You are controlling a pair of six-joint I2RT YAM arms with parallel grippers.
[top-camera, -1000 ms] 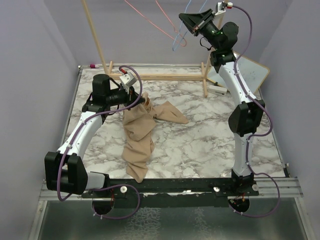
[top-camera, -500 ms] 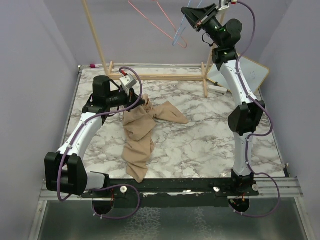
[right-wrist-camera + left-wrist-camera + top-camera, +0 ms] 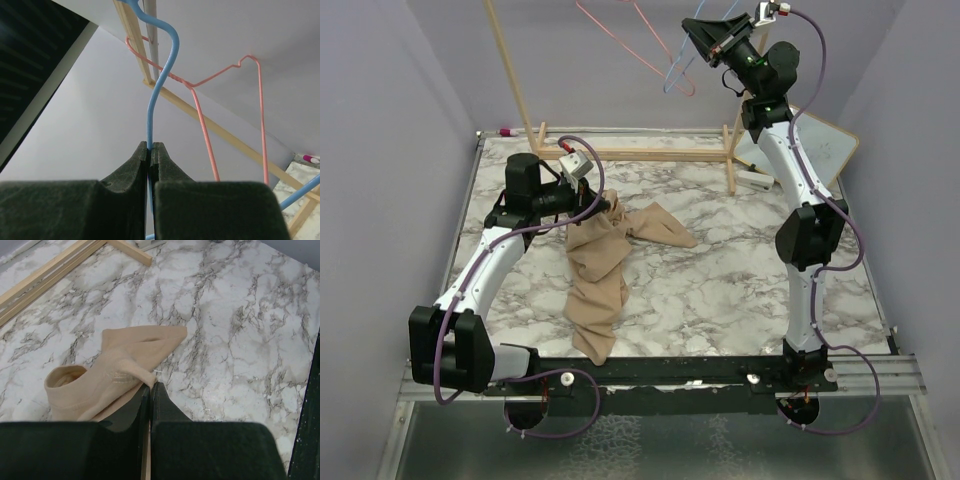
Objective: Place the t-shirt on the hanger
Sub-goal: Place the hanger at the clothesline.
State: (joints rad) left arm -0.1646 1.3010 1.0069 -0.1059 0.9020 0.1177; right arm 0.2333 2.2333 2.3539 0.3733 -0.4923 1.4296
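The t-shirt [image 3: 596,280] is lying bunched on the marble table [image 3: 720,290], one end trailing toward the near edge. The left gripper [image 3: 151,386] is pinching a fold beside a hemmed opening, its jaws closed tight on the cloth. Far back and high up, the right gripper [image 3: 150,145] is clamping the hanger [image 3: 160,80] by the wire of its side, close to the pink hanger [image 3: 220,75] on the wooden rack [image 3: 515,80]. The step in hand is likely fetching the hanger. It should be freed without snagging the pink wire, then lowered toward the raised fabric.
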